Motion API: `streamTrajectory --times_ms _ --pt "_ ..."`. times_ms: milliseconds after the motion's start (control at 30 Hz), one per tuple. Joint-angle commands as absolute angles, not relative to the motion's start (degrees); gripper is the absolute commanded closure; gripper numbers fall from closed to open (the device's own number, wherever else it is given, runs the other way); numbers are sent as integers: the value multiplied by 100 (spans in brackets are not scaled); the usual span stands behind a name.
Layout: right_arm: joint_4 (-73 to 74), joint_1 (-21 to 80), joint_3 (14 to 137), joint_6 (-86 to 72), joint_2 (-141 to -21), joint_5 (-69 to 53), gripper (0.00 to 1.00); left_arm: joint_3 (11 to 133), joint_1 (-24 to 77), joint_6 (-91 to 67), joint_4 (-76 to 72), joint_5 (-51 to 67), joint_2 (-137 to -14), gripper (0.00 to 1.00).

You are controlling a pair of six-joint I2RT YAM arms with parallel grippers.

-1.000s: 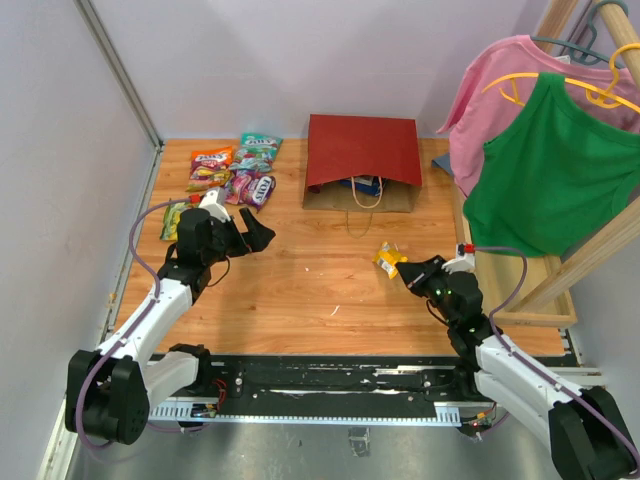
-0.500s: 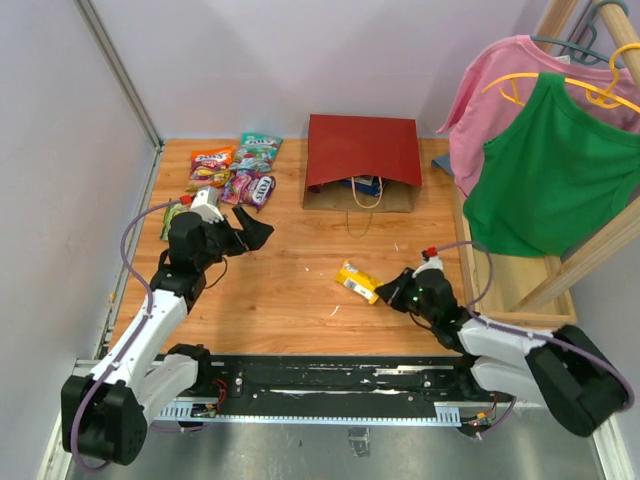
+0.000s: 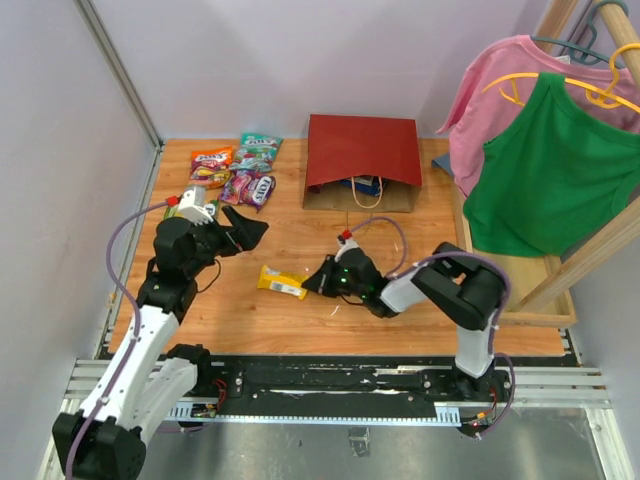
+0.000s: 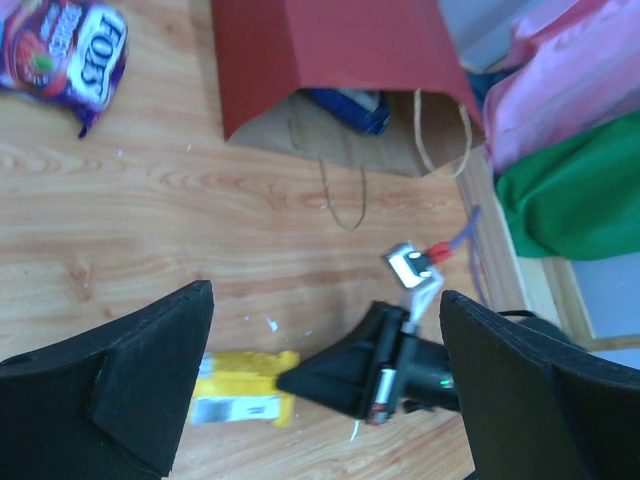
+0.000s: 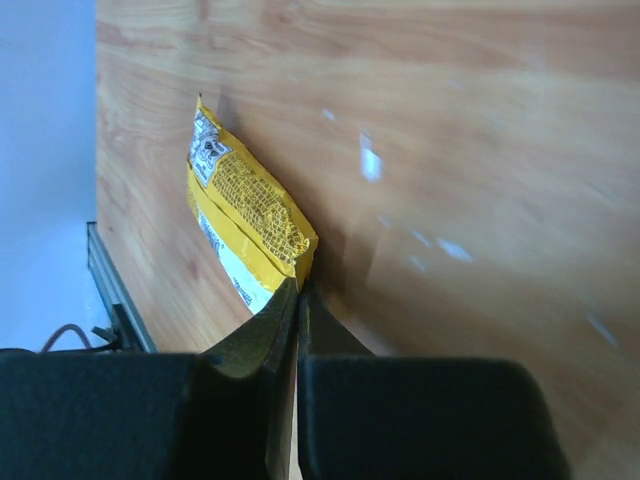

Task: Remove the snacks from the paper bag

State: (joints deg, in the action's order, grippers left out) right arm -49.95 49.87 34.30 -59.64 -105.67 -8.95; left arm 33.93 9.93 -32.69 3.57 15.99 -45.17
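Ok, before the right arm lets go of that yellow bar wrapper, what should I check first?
1. Right gripper shut on the yellow bar wrapper, at its end: ok.
2. Wrapper lying flat on the wooden tabletop: cannot tell.
3. Left gripper open, apart from the wrapper: ok.
4. Wrapper outside the dark red paper bag: ok.
5. Paper bag emptied: not ok, a blue packet shows in its mouth.
6. Glossy candy packets apart from the wrapper: ok.

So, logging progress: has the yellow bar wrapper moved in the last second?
Yes. The yellow bar wrapper, in the right gripper, went left, past the left edge of the paper bag.
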Motion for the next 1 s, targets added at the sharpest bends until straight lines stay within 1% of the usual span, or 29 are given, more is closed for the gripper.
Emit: streamTrajectory --times_ms 0,200,333,433,733,867,900,967 --pt "-5287 5217 4495 -6224 -11295 -1237 99 3877 993 -3302 714 1429 -4165 0" --pt "-4772 5248 5805 -6252 -11948 -877 99 4105 993 -3320 1018 1277 -3970 0" --pt "-4978 5260 6362 -6488 -12261 -481 99 4195 993 -3382 1134 1097 -3783 0" --pt "-4872 5271 6946 -6568 -12637 -305 99 4335 993 -3354 1295 1039 -3707 0" --pt "-4184 5249 8689 -6517 -13639 -19 99 4593 993 -3323 1665 1195 -3542 0" --pt "-3911 5231 8973 -6375 -13699 25 98 4632 992 -3288 1739 1223 -3533 0" --pt "-3905 5215 8975 -6346 -13675 -3 88 4641 993 -3285 1748 1234 -3533 0" --pt "-3928 5176 8927 -6262 -13593 -185 49 4655 993 -3279 1757 1260 -3533 0"
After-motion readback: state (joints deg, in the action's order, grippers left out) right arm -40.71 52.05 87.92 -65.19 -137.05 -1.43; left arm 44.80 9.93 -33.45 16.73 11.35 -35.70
